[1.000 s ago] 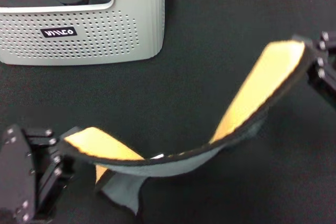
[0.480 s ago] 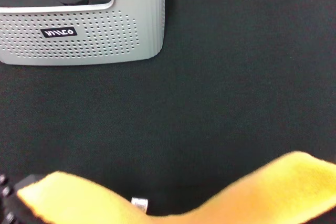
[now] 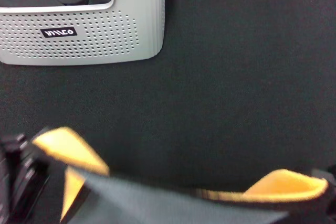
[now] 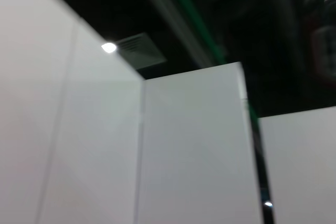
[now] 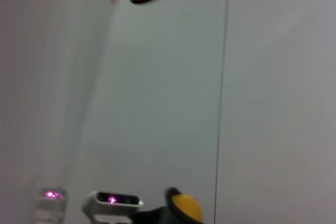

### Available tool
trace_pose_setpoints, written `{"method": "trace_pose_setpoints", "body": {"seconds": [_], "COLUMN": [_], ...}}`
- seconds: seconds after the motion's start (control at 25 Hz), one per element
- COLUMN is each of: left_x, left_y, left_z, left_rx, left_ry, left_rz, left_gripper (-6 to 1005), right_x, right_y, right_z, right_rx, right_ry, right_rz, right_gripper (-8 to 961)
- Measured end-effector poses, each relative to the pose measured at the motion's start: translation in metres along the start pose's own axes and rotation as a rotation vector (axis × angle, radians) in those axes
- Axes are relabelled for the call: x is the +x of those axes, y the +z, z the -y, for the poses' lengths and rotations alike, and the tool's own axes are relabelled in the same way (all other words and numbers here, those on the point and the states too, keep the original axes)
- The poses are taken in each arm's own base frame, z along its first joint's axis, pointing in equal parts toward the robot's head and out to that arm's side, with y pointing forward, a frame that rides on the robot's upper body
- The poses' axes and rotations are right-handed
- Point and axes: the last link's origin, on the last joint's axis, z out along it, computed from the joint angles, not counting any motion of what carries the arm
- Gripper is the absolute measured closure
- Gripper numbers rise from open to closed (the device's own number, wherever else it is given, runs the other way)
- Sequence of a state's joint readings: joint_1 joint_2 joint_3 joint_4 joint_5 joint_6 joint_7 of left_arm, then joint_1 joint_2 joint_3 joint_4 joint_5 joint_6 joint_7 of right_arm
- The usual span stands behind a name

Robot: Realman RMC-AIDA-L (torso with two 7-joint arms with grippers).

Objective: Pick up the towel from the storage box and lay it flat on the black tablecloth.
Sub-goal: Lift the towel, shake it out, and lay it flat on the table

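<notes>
Towel (image 3: 173, 203): it is hanging in the air at about 6 o'clock in the head view, stretched between the two arms, grey face turned toward the camera, with yellow-orange corners folding over at 8 o'clock and 5 o'clock. It is out of the storage box and not yet lying on the cloth.

Long axis: it is running from 9 o'clock to 3 o'clock, roughly parallel to the near edge of the black tablecloth (image 3: 236, 77).

Left gripper (image 3: 21, 156): it is sitting at 8 o'clock beside the towel's left corner; it appears to be pinching that corner, but the fingers are blurred and I cannot tell.

Right gripper (image 3: 326, 179): only a dark sliver is showing at 4 o'clock, next to the right corner; it is clenched.

Storage box (image 3: 105, 35): it is standing at 11 o'clock, well apart from the towel, with other bunched cloths still inside.

Key relation: bare tablecloth is lying toward 12 o'clock from the towel, between it and the box. Both arms are equally near, one at each end, so the lay-down is likely calling for both to lower together, keeping the span taut.

Wrist views: both are pointing at walls and ceiling, the right one also showing a bit of the towel at its bottom edge.
</notes>
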State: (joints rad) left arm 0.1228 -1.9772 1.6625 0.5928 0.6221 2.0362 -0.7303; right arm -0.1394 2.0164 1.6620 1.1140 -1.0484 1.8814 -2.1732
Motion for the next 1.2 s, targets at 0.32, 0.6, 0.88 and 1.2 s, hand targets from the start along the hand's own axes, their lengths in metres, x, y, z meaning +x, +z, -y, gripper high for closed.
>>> {"method": "trace_pose_setpoints", "body": {"seconds": [0.32,0.6,0.88,1.2], "left_x": [-0.037,-0.062,-0.092,-0.116], "left_y": [0.02,0.037,0.048,0.062], "left_z": [0.062,0.086,0.106,0.133], "left_rx": [0.108,0.212,0.332,0.378], "left_ry": [-0.026,0.047,0.14,0.27], "left_rz": [0.098,0.198,0.341,0.525], "left_gripper": [986,985,984,983], "right_x": [0.046,0.067,0.089,0.106], "right_y": [0.001,0.014,0.024,0.036], "right_z": [0.05,0.099,0.132,0.152], "right_rx": [0.175,0.313,0.405,0.475], "right_ry": [0.018,0.046,0.088,0.096], "right_rz": [-0.066,-0.14,-0.234,-0.342], "right_gripper": [947,947,947,946]}}
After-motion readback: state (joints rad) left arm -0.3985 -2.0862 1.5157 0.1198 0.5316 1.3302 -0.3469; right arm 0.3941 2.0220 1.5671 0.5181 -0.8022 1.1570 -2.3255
